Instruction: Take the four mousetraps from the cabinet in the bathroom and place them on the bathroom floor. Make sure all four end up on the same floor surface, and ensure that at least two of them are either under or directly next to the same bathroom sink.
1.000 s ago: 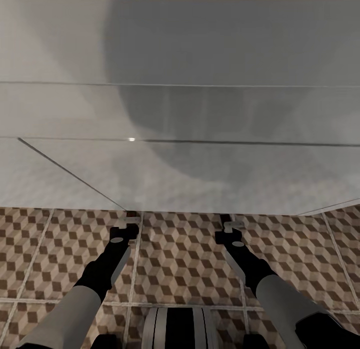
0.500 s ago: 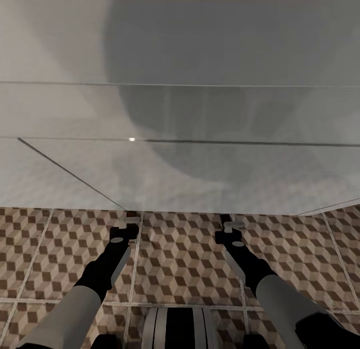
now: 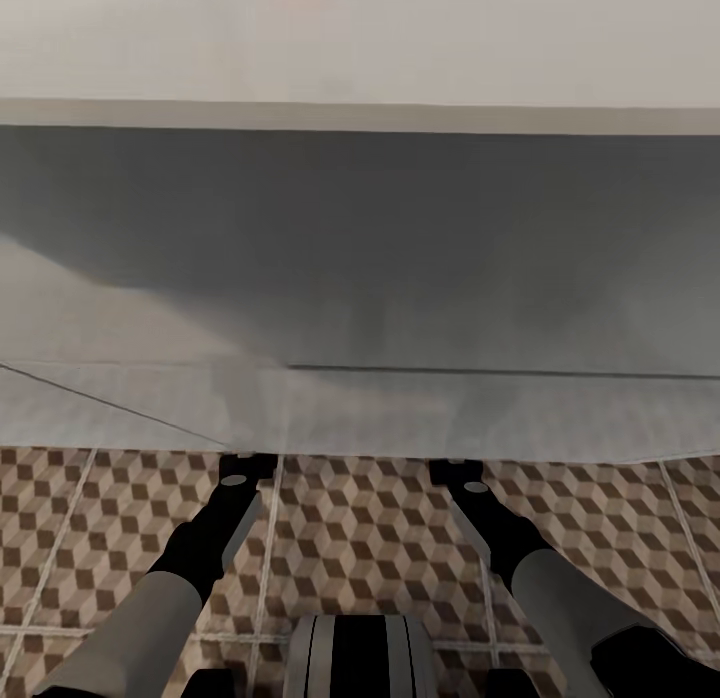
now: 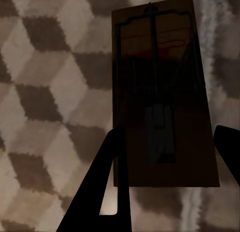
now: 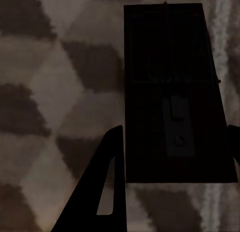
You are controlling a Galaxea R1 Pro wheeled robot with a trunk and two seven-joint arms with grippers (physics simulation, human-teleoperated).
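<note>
Two dark-brown flat wooden mousetraps — one [image 4: 162,97] clamped in the left gripper [image 4: 167,177], one [image 5: 175,92] in the right gripper [image 5: 172,177] — above the cube-patterned tile floor [image 3: 370,538].

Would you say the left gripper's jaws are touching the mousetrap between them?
Touching: the left wrist view shows the mousetrap between the left gripper jaws, its edges meeting both with no visible gap.

My head cam looks down-forward at white vanity [image 3: 360,278]; both wrist cams close above bathroom floor [image 3: 350,538], shared with head.
</note>
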